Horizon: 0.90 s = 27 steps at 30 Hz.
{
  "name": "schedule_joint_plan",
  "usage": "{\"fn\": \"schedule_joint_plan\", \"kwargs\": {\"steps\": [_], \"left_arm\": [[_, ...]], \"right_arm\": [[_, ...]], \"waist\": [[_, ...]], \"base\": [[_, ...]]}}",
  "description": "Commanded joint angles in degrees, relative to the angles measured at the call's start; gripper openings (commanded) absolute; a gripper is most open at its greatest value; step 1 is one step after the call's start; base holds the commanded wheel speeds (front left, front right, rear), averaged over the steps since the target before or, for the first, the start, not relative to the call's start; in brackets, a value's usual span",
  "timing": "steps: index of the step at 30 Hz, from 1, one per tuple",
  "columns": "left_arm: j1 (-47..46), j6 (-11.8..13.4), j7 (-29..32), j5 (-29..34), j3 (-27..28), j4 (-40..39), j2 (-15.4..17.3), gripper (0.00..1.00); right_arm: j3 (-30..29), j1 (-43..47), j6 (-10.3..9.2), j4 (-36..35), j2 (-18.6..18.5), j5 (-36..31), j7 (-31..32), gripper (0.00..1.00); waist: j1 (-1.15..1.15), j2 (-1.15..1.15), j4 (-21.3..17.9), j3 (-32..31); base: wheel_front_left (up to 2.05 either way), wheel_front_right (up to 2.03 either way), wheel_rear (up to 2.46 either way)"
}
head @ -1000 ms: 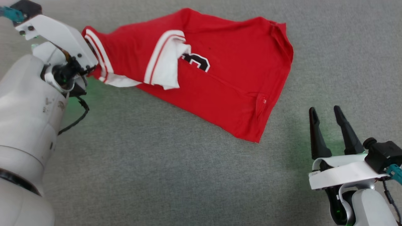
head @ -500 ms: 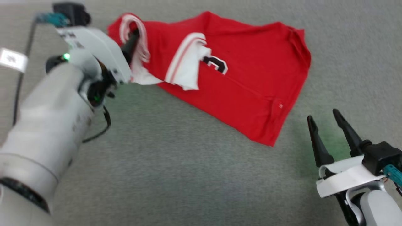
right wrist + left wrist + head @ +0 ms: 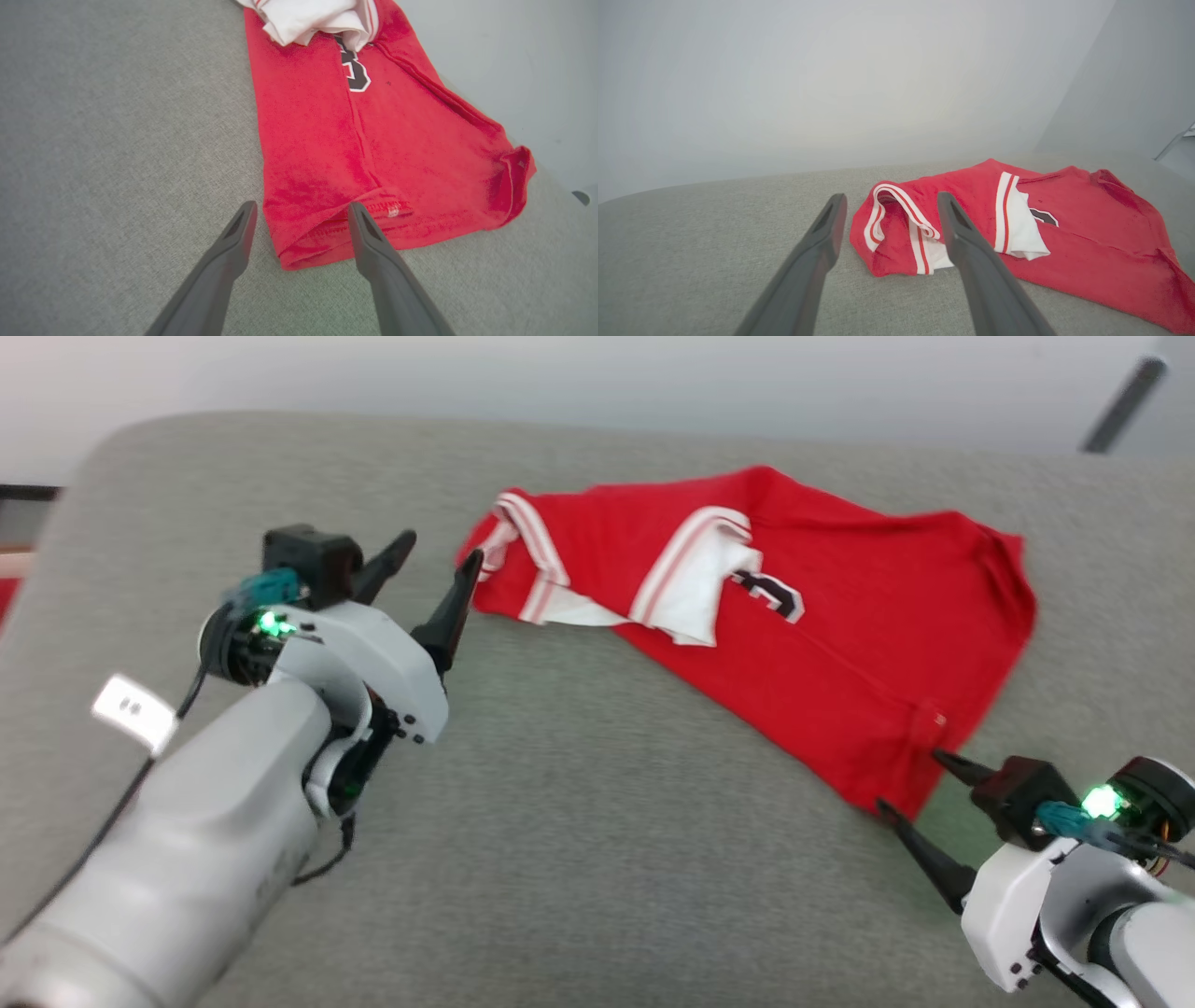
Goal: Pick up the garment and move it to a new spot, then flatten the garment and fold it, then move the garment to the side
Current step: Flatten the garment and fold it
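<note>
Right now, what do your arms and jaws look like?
My left arm and right arm are pale and rounded. Each has a teal plug, a green light and two long, dark, pointed jaws. The left also carries a black cable and white tag.

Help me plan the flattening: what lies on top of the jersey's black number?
A turned-over flap of white lining and striped trim covers part of the number on the garment. That covered part cannot be seen.

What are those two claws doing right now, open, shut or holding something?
Left gripper: open, empty, beside the jersey at its striped end.
Right gripper: open, empty, at its near hem corner.
</note>
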Motion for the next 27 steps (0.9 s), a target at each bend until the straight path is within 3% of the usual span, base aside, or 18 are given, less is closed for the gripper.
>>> {"fn": "schedule_joint_plan", "kwargs": {"steps": [1,9,11,16,20,21,22,27], "left_arm": [[3.99,2.28,-0.15,2.45,3.64,-3.68,0.45,1.0],[20.58,9.09,-0.18,16.14,20.11,-23.28,1.42,1.0],[23.56,10.21,-0.19,19.37,23.1,-27.02,1.3,1.0],[30.55,11.57,-0.18,26.79,27.72,-33.19,0.59,1.0],[33.78,11.22,-0.19,28.99,30.21,-34.81,-0.71,1.0],[34.67,10.99,-0.2,29.72,30.94,-35.06,-1.13,1.0],[35.48,10.78,-0.2,30.35,31.64,-35.24,-1.6,1.0],[38.75,9.44,-0.19,32.16,35.58,-35.88,-3.62,1.0]], "right_arm": [[2.63,-1.78,-0.04,-0.84,-2.09,1.03,2.99,1.0],[12.35,-9.16,-0.06,-0.1,-10.32,2.41,15.27,1.0],[13.06,-10.39,-0.05,1.14,-10.62,3.49,17.2,1.0],[15.95,-11.99,-0.05,2.96,-12.51,5.9,21.46,1.0],[17.74,-12.23,-0.05,3.78,-13.28,7.7,23.31,1.0],[18.31,-12.31,-0.04,3.89,-13.62,7.94,23.46,0.4],[18.64,-12.25,-0.04,4.03,-13.65,8.37,23.36,0.0],[19.2,-12.08,-0.05,4.4,-13.92,10.22,23.65,0.0]], "waist": [[0.0,0.0,4.53,-3.42],[0.0,0.0,9.08,-1.86],[0.0,0.0,9.73,-1.31],[0.0,0.0,10.98,-0.29],[0.0,0.0,11.66,0.01],[0.0,0.0,11.89,0.02],[0.0,0.0,12.03,-0.03],[0.0,0.0,12.49,-0.71]], "base": [[0.0,0.0,0.0],[0.0,0.0,0.0],[0.0,0.0,0.0],[0.0,0.0,0.0],[0.0,0.0,0.0],[0.0,0.0,0.0],[0.0,0.0,0.0],[0.0,0.0,0.0]]}}
